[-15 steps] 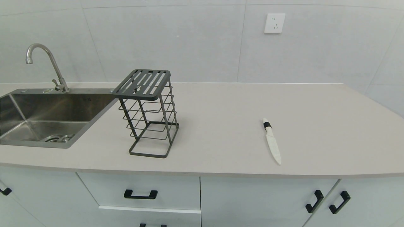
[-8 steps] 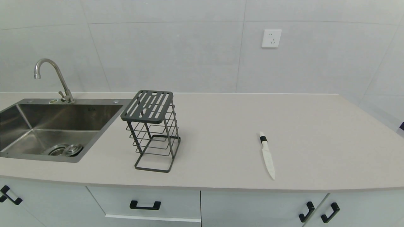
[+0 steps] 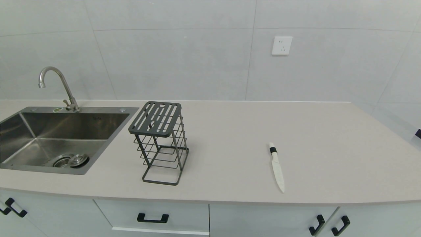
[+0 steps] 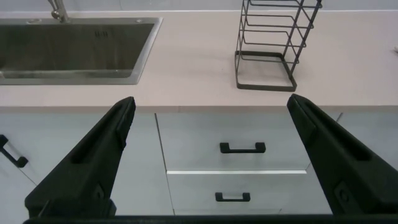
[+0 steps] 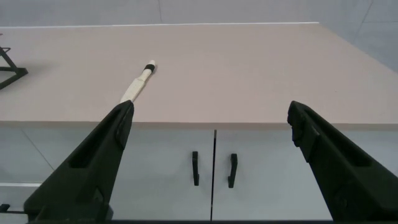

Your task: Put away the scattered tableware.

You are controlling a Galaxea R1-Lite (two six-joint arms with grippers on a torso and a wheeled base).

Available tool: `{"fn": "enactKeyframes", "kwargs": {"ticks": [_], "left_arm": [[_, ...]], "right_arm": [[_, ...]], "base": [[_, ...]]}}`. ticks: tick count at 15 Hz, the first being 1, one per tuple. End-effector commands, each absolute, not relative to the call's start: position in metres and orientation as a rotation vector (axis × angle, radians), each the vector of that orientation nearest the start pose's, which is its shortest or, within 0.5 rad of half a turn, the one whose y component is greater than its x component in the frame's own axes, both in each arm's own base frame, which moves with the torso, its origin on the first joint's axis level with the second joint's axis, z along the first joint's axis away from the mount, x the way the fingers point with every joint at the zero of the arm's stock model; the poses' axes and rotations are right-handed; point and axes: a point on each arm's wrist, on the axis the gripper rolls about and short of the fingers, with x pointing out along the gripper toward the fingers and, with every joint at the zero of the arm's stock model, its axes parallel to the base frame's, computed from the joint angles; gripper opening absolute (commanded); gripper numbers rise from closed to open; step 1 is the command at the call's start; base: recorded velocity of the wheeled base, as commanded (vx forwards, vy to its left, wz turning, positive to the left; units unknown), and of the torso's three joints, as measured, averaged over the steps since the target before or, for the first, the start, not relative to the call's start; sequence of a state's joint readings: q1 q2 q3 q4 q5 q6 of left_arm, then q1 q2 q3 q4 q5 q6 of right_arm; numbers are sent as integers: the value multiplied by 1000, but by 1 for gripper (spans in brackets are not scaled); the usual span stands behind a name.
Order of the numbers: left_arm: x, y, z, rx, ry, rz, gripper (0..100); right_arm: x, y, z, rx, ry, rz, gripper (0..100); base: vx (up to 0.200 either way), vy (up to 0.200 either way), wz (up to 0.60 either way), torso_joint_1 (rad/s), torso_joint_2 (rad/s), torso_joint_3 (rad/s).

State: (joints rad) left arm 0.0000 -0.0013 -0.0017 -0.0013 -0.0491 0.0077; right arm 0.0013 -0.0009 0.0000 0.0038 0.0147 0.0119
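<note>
A white knife (image 3: 276, 166) with a black band on its handle lies flat on the countertop's right half, tip toward the front edge; it shows as well as the knife (image 5: 138, 83) in the right wrist view. A black wire rack (image 3: 160, 141) with a slotted top stands upright left of centre; its lower part is the rack (image 4: 268, 43) in the left wrist view. My left gripper (image 4: 211, 124) is open, held higher than the countertop, with the cabinet drawers in its view. My right gripper (image 5: 211, 127) is open too, higher than the countertop, short of the knife.
A steel sink (image 3: 49, 140) with a curved tap (image 3: 57, 86) sits at the left. The beige countertop (image 3: 230, 131) runs to a tiled wall with a socket (image 3: 282, 45). Drawers with black handles (image 3: 153, 217) are below the front edge.
The whole head view has shifted: the camera has moved, so counter, rack and knife sit lower and smaller in the picture. Nothing on the counter has moved on its own.
</note>
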Motion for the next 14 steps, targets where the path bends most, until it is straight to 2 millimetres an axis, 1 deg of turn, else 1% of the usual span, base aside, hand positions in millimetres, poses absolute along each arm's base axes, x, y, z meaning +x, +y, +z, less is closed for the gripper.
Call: {"fn": "enactKeyframes", "kwargs": {"ticks": [1, 3, 7, 8, 14], "left_arm": [[-23, -1, 76, 8, -3, -51, 100], [-23, -1, 76, 8, -3, -51, 100], [-23, -1, 76, 8, -3, -49, 100], [-23, -1, 76, 8, -3, -51, 100], [-23, -1, 76, 11, -3, -51, 100]], "right_arm": [[-23, 0, 75, 11, 3, 17, 100], [-23, 0, 75, 6, 3, 17, 100], [-23, 0, 75, 11, 5, 17, 100], [-23, 0, 75, 11, 5, 17, 100], [-23, 0, 75, 11, 3, 18, 100]], "base": [[0, 0, 0, 0, 0, 0], [0, 0, 0, 45, -79, -38], [0, 0, 0, 251, -482, -239], [0, 0, 0, 134, -325, -119], [0, 0, 0, 7, -12, -8]]}}
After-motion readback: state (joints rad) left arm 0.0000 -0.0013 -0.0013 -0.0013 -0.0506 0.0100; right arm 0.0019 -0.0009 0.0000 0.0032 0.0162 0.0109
